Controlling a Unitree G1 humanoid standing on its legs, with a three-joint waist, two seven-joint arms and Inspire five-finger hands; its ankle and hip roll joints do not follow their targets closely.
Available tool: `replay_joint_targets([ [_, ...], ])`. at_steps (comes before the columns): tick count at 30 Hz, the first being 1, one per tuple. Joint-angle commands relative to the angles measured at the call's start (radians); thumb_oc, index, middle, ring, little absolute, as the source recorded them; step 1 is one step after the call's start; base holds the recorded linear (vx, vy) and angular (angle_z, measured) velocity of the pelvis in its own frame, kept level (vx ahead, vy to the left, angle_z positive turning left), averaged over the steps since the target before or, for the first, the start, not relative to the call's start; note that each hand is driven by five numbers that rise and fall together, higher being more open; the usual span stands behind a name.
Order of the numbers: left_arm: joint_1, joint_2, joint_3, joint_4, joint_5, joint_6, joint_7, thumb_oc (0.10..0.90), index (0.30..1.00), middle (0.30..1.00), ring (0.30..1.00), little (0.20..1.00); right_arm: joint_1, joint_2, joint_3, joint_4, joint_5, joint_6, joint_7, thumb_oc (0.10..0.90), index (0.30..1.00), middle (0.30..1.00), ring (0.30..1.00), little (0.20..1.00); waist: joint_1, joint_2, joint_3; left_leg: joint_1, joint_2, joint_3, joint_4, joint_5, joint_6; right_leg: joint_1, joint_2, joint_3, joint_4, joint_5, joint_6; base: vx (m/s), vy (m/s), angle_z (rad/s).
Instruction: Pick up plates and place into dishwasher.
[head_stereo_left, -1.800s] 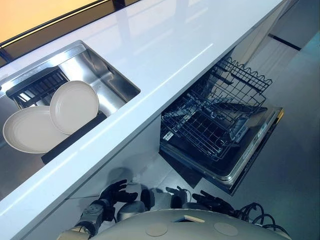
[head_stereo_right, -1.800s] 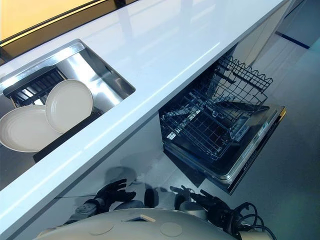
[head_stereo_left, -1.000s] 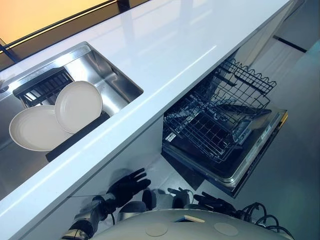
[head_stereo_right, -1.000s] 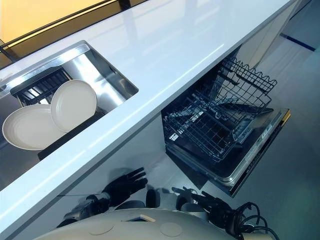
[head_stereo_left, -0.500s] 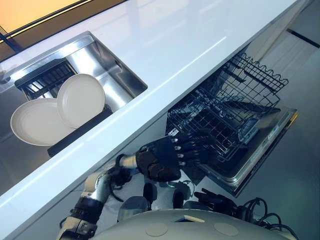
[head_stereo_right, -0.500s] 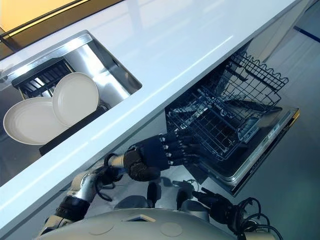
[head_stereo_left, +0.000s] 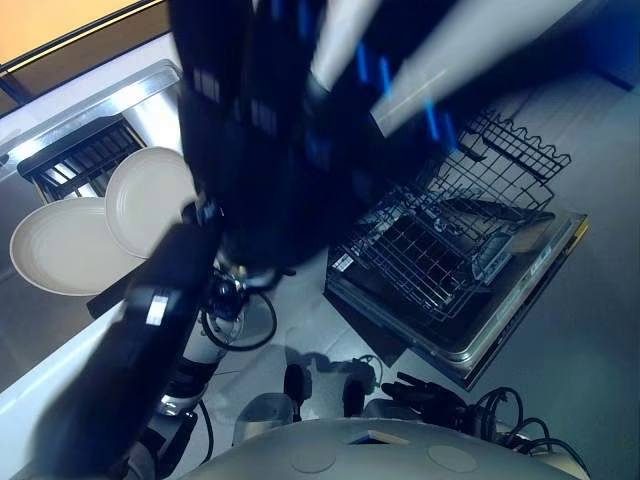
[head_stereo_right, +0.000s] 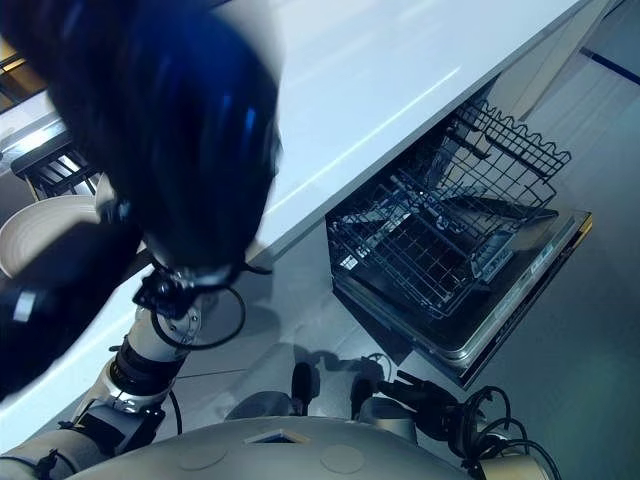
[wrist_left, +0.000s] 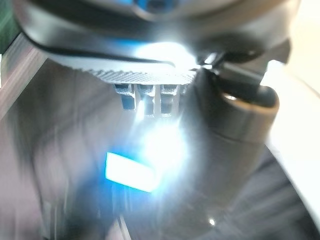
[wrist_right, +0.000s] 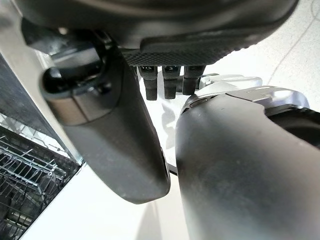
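Two plates (head_stereo_left: 100, 220) in sink (head_stereo_left: 150, 90) (left hand (head_stereo_left: 270, 130) raised, blurred).

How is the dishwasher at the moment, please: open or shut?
Open. The dishwasher has its door folded down, and its wire rack is pulled out below the counter, holding no plates.

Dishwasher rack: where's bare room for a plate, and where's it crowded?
The dark wire dishwasher rack looks bare across its middle, between the white countertop and the grey insert. Crowded: the steel sink, where two round white plates overlap.
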Motion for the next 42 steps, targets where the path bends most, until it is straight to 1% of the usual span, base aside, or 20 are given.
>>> replay_joint_targets([
  [1, 0.02, 0.021, 0.198, 0.1, 0.359, -0.192, 0.301, 0.8, 0.9, 0.9, 0.9, 0.9, 0.05, 0.023, -0.023, 0.016, 0.025, 0.009, 0.016, 0.8, 0.9, 0.9, 0.9, 0.9, 0.044, 0.047, -0.05, -0.001, 0.001, -0.011, 0.011, -0.093, -0.025, -0.066, 0.014, -0.016, 0.137, -0.103, 0.024, 0.08, 0.07, 0.06],
  [2, 0.022, 0.047, 0.25, 0.133, 0.487, -0.213, 0.389, 0.8, 0.9, 0.9, 0.9, 0.9, 0.054, 0.021, -0.032, 0.035, 0.02, 0.001, 0.022, 0.8, 0.9, 0.9, 0.9, 0.9, 0.052, 0.048, -0.058, 0.002, -0.004, -0.016, 0.011, -0.095, -0.021, -0.064, 0.012, -0.018, 0.138, -0.105, 0.024, 0.11, 0.091, 0.07],
  [3, 0.022, 0.077, 0.293, 0.142, 0.624, -0.196, 0.475, 0.8, 0.9, 0.9, 0.9, 0.9, 0.053, 0.018, -0.039, 0.05, 0.014, -0.001, 0.027, 0.8, 0.9, 0.9, 0.9, 0.9, 0.057, 0.047, -0.064, 0.005, -0.009, -0.019, 0.014, -0.098, -0.018, -0.061, 0.009, -0.018, 0.138, -0.107, 0.024, 0.11, 0.106, 0.07],
  [6, 0.009, 0.137, 0.344, 0.168, 0.772, -0.145, 0.589, 0.8, 0.9, 0.9, 0.9, 0.9, 0.049, 0.012, -0.047, 0.072, 0.002, 0.002, 0.031, 0.8, 0.9, 0.9, 0.9, 0.9, 0.061, 0.048, -0.073, 0.012, -0.017, -0.02, 0.026, -0.107, -0.008, -0.059, 0.003, -0.011, 0.14, -0.108, 0.027, 0.1, 0.116, 0.09],
  [7, 0.001, 0.178, 0.368, 0.195, 0.851, -0.108, 0.647, 0.8, 0.9, 0.9, 0.9, 0.9, 0.048, 0.006, -0.051, 0.082, -0.012, 0.006, 0.031, 0.8, 0.9, 0.9, 0.9, 0.9, 0.06, 0.051, -0.079, 0.015, -0.023, -0.015, 0.038, -0.116, -0.002, -0.059, -0.001, -0.004, 0.142, -0.107, 0.029, 0.09, 0.147, 0.1],
  [8, -0.004, 0.196, 0.375, 0.205, 0.864, -0.095, 0.662, 0.8, 0.9, 0.9, 0.9, 0.9, 0.046, 0.006, -0.051, 0.085, -0.017, 0.007, 0.031, 0.8, 0.9, 0.9, 0.9, 0.9, 0.06, 0.051, -0.079, 0.016, -0.024, -0.013, 0.043, -0.12, 0.0, -0.059, -0.003, -0.002, 0.142, -0.107, 0.03, 0.12, 0.201, 0.1],
  [9, -0.015, 0.24, 0.397, 0.229, 0.918, -0.065, 0.699, 0.8, 0.9, 0.9, 0.9, 0.9, 0.044, 0.002, -0.05, 0.088, -0.029, 0.013, 0.028, 0.8, 0.9, 0.9, 0.9, 0.9, 0.058, 0.055, -0.082, 0.018, -0.029, -0.008, 0.056, -0.129, 0.006, -0.058, -0.008, 0.007, 0.143, -0.105, 0.033, 0.1, 0.185, 0.1],
  [10, -0.022, 0.279, 0.411, 0.254, 0.926, -0.034, 0.712, 0.8, 0.9, 0.9, 0.9, 0.9, 0.042, 0.0, -0.049, 0.09, -0.034, 0.017, 0.026, 0.8, 0.9, 0.9, 0.9, 0.9, 0.057, 0.058, -0.084, 0.02, -0.032, -0.003, 0.065, -0.136, 0.012, -0.058, -0.012, 0.013, 0.146, -0.104, 0.037, 0.12, 0.221, 0.02],
  [12, -0.037, 0.346, 0.435, 0.318, 0.964, -0.016, 0.739, 0.8, 0.9, 0.9, 0.9, 0.9, 0.037, -0.003, -0.045, 0.09, -0.044, 0.028, 0.026, 0.8, 0.9, 0.9, 0.9, 0.9, 0.052, 0.063, -0.085, 0.025, -0.035, 0.012, 0.078, -0.148, 0.022, -0.06, -0.018, 0.027, 0.155, -0.104, 0.044, 0.11, 0.203, -0.18],
  [13, -0.045, 0.381, 0.445, 0.355, 0.954, 0.001, 0.748, 0.8, 0.9, 0.9, 0.9, 0.9, 0.034, -0.002, -0.043, 0.092, -0.051, 0.031, 0.026, 0.8, 0.9, 0.9, 0.9, 0.9, 0.049, 0.067, -0.084, 0.03, -0.037, 0.019, 0.081, -0.153, 0.027, -0.062, -0.021, 0.035, 0.16, -0.103, 0.048, 0.11, 0.204, -0.23],
  [16, -0.056, 0.444, 0.464, 0.432, 0.993, 0.014, 0.769, 0.8, 0.9, 0.9, 0.9, 0.9, 0.029, 0.001, -0.041, 0.092, -0.079, 0.035, 0.018, 0.8, 0.9, 0.9, 0.9, 0.9, 0.044, 0.071, -0.082, 0.035, -0.042, 0.034, 0.092, -0.167, 0.039, -0.069, -0.03, 0.053, 0.176, -0.103, 0.061, 0.08, 0.165, -0.23],
  [18, -0.061, 0.494, 0.477, 0.505, 1.039, 0.02, 0.758, 0.8, 0.9, 0.9, 0.9, 0.9, 0.027, 0.003, -0.04, 0.094, -0.08, 0.037, 0.003, 0.8, 0.9, 0.9, 0.9, 0.9, 0.04, 0.074, -0.081, 0.038, -0.045, 0.047, 0.1, -0.176, 0.048, -0.079, -0.038, 0.068, 0.191, -0.101, 0.073, 0.07, 0.165, -0.25],
  [20, -0.063, 0.539, 0.482, 0.555, 1.046, 0.044, 0.745, 0.8, 0.9, 0.9, 0.9, 0.9, 0.024, 0.004, -0.046, 0.094, -0.078, 0.039, -0.008, 0.8, 0.9, 0.9, 0.9, 0.9, 0.038, 0.076, -0.078, 0.04, -0.048, 0.055, 0.101, -0.179, 0.055, -0.088, -0.044, 0.079, 0.201, -0.096, 0.083, 0.06, 0.153, -0.23],
  [21, -0.066, 0.562, 0.483, 0.583, 1.069, 0.063, 0.719, 0.8, 0.9, 0.9, 0.9, 0.9, 0.023, 0.002, -0.054, 0.094, -0.082, 0.043, -0.011, 0.8, 0.9, 0.9, 0.9, 0.9, 0.036, 0.077, -0.077, 0.041, -0.05, 0.059, 0.1, -0.18, 0.058, -0.093, -0.047, 0.084, 0.205, -0.093, 0.09, 0.05, 0.144, -0.2],
  [25, -0.084, 0.642, 0.461, 0.677, 1.069, 0.116, 0.627, 0.8, 0.9, 0.9, 0.9, 0.9, 0.016, -0.001, -0.065, 0.094, -0.112, 0.045, -0.011, 0.8, 0.9, 0.9, 0.9, 0.9, 0.034, 0.082, -0.07, 0.038, -0.057, 0.066, 0.107, -0.187, 0.071, -0.116, -0.059, 0.103, 0.23, -0.087, 0.111, 0.03, 0.129, -0.1],
  [26, -0.087, 0.654, 0.457, 0.704, 1.078, 0.113, 0.598, 0.8, 0.9, 0.9, 0.9, 0.9, 0.014, -0.001, -0.068, 0.092, -0.12, 0.045, -0.013, 0.8, 0.9, 0.9, 0.9, 0.9, 0.035, 0.083, -0.068, 0.035, -0.058, 0.067, 0.11, -0.188, 0.073, -0.121, -0.062, 0.105, 0.237, -0.086, 0.115, 0.02, 0.11, -0.11],
  [31, -0.128, 0.741, 0.422, 0.812, 1.074, 0.161, 0.468, 0.8, 0.9, 0.9, 0.9, 0.9, 0.005, -0.009, -0.067, 0.091, -0.119, 0.049, -0.018, 0.8, 0.9, 0.9, 0.9, 0.9, 0.035, 0.09, -0.061, 0.032, -0.07, 0.065, 0.112, -0.193, 0.085, -0.15, -0.074, 0.116, 0.275, -0.072, 0.137, 0.02, 0.097, -0.06],
  [36, -0.178, 0.808, 0.381, 0.919, 1.055, 0.181, 0.371, 0.8, 0.9, 0.9, 0.9, 0.9, -0.001, -0.016, -0.074, 0.088, -0.101, 0.062, -0.027, 0.8, 0.9, 0.9, 0.9, 0.9, 0.033, 0.097, -0.059, 0.028, -0.078, 0.062, 0.111, -0.195, 0.095, -0.167, -0.08, 0.13, 0.309, -0.063, 0.147, 0.02, 0.092, 0.01],
  [42, -0.224, 0.832, 0.339, 0.989, 1.013, 0.21, 0.247, 0.8, 0.9, 0.9, 0.9, 0.9, -0.007, -0.019, -0.073, 0.084, -0.102, 0.064, -0.043, 0.8, 0.9, 0.9, 0.9, 0.9, 0.036, 0.102, -0.06, 0.025, -0.087, 0.054, 0.111, -0.196, 0.1, -0.17, -0.084, 0.133, 0.314, -0.061, 0.151, 0.02, 0.055, 0.04],
])
